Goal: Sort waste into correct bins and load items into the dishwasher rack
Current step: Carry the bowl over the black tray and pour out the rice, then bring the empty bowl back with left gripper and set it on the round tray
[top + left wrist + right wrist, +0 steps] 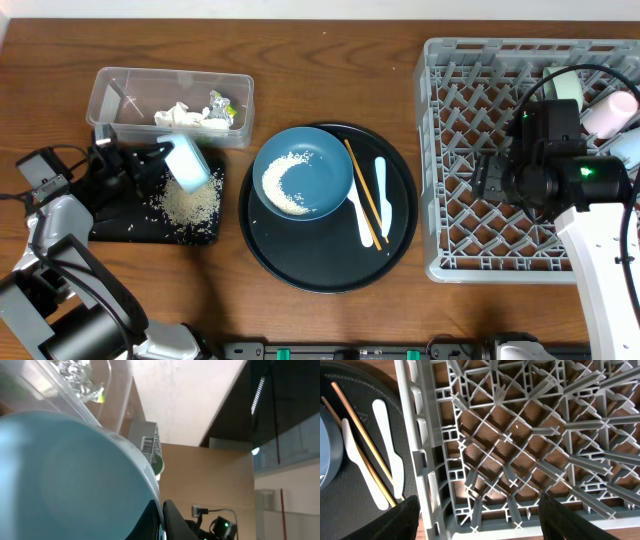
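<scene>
My left gripper [160,157] is shut on the rim of a small pale bluish-white bowl [187,161] and holds it tipped over the shallow black tray [115,225]. A pile of white rice [188,203] lies in that tray. The bowl fills the lower left of the left wrist view [65,480], with the fingers [162,521] pinching its edge. The clear tub [120,85] holds the crumpled napkin [180,115] and the wrapper [222,106]. The dark-blue bowl [325,160] holds rice. My right gripper [475,525] is open and empty over the grey rack [450,150], also seen in the right wrist view [427,460].
The round black tray [400,235] carries the blue bowl, wooden chopsticks [362,192] and white plastic cutlery [382,190]. A mint-green bowl [566,84], a pink cup [612,113] and a light-blue cup [630,150] sit in the rack's far right. Loose grains lie scattered on the black tray.
</scene>
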`<state>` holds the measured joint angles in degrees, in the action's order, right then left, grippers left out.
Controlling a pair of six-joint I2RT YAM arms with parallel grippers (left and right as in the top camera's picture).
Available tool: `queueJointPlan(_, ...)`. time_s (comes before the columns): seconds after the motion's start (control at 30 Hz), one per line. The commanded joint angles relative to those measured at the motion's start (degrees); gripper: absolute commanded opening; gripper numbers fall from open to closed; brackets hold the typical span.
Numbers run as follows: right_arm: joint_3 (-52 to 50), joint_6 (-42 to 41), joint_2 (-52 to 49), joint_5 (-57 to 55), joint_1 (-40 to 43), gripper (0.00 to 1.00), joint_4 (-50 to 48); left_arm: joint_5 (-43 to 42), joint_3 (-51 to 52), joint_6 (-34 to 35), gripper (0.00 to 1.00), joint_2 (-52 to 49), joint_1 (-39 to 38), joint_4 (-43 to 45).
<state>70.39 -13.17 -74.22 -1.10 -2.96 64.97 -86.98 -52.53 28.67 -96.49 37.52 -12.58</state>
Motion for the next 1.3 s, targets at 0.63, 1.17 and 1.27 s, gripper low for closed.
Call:
queueJointPlan(0.63,0.15,0.57,0.07,-0.44,0.39,0.72,0.0,10.64,-0.46,-4.0,0.06,13.4,-3.96,1.16)
queueJointPlan(1.17,0.15,0.57,0.07,-0.42,0.39,0.72,-0.92,39.6,-0.46,-12.2,0.06,26.43,-35.65,-20.02)
queueJointPlan(1.27,0.15,0.57,0.07,-0.42,0.39,0.72,-0.9,46.05,-0.46,-12.2,0.06,26.4,-44.65,-21.42)
